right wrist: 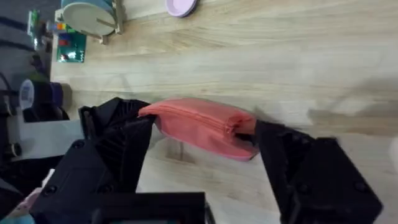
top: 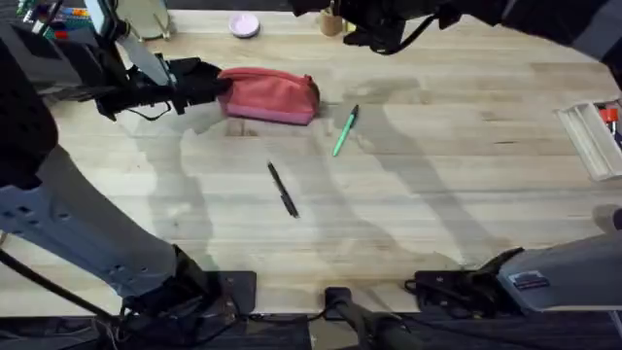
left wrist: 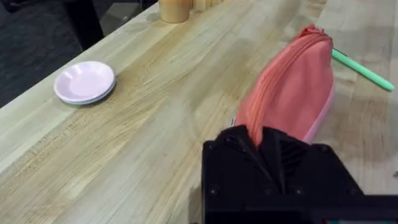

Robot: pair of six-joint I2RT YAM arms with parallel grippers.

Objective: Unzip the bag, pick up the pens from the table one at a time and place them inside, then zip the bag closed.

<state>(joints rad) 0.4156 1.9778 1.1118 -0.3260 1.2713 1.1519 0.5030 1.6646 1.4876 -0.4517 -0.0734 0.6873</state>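
Coral-pink bag (top: 271, 95) zipped on table (top: 437, 194); left gripper (top: 222, 86) pinching its end; right gripper (right wrist: 205, 168) spread wide.

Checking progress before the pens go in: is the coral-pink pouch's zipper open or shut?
Shut: the coral-pink fabric pouch shows an unbroken zipper seam, with no lining visible.

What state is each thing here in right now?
pink pouch: zipped shut, lying on the table, one end held.
left gripper: shut on the pouch's end.
right gripper: open, above the pouch.
green pen: lying loose.
black pen: lying loose.
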